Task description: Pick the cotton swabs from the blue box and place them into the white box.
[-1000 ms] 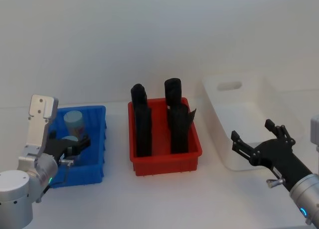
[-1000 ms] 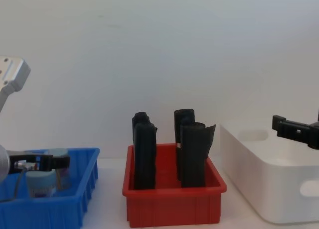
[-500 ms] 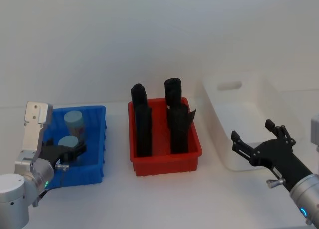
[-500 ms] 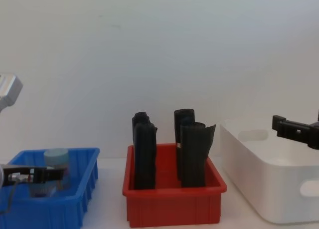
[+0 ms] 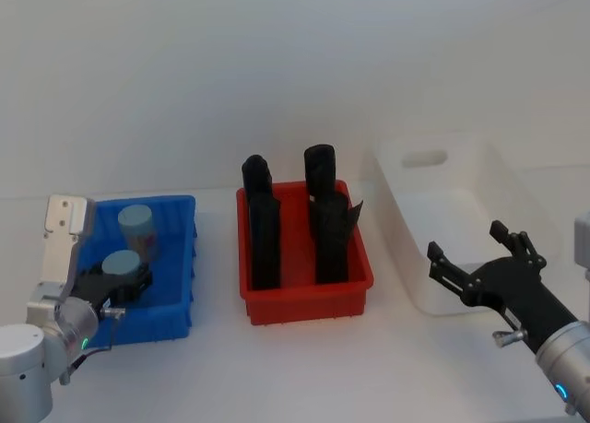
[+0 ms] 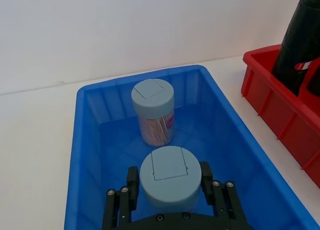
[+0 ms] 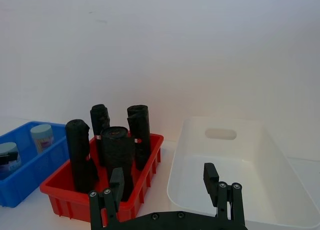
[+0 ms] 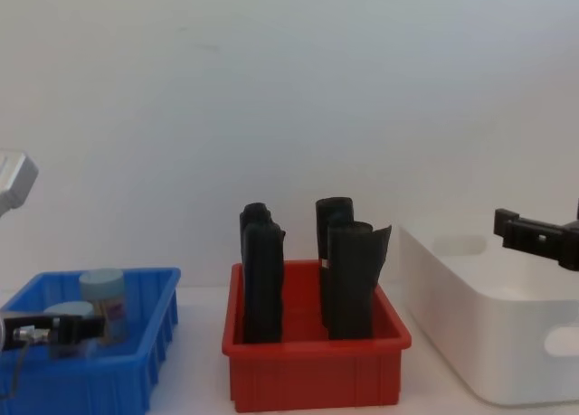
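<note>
Blue box (image 5: 175, 285), one: an open plastic bin with ribbed sides, standing at the left end of the table (image 5: 304, 377).

Cotton swabs, two tubs, both upright inside the blue box, each with a pale blue-grey lid:
- Front tub (image 5: 120, 263), at the middle of the box. The left tool (image 6: 169, 180) is closing on it, one of the fingers (image 6: 132, 179) on each side of the tub just under its lid.
- Rear tub (image 5: 136, 222), near the far wall and a little apart from the front one. Its clear side shows the swabs and a pinkish label.

Red bin (image 5: 309, 303), one, at the middle of the table between the two boxes.

Black rolls (image 5: 265, 229), four, standing on end in the red bin and rising well above its rim.

White box (image 8: 488, 361), one: a large glossy tub with rounded corners and oval handle slots, at the right end of the table beside the red bin. No tub lies in it.

Right tool (image 5: 466, 241), one: it hangs over the near edge of the white box with its fingers spread wide and nothing between them.
</note>
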You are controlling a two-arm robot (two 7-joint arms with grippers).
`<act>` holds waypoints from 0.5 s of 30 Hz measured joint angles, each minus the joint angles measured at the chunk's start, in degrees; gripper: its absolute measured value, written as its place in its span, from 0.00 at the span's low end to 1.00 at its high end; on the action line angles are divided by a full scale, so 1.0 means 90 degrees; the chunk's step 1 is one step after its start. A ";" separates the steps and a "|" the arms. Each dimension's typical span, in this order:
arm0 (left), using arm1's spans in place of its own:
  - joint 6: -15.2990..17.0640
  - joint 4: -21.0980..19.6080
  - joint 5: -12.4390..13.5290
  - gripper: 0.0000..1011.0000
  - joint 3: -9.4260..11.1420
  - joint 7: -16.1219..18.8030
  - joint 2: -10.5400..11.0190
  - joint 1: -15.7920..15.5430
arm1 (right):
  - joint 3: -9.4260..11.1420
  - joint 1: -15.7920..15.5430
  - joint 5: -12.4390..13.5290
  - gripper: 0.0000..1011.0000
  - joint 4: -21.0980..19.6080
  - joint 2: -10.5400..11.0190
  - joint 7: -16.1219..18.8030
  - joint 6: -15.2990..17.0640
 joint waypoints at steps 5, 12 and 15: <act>-0.0093 0.0106 0.0044 0.66 -0.0002 -0.0093 -0.0015 -0.0033 | 0.0000 0.0000 0.0000 0.99 0.0000 0.0000 0.0000 0.0000; -0.0202 0.0120 0.0119 0.66 -0.0013 -0.0211 -0.0013 -0.0035 | 0.0000 0.0000 0.0000 0.99 0.0000 0.0000 0.0000 0.0000; -0.0206 0.0003 0.0151 0.66 -0.0027 -0.0246 0.0011 -0.0004 | 0.0000 0.0000 0.0000 0.99 0.0000 0.0000 0.0000 0.0000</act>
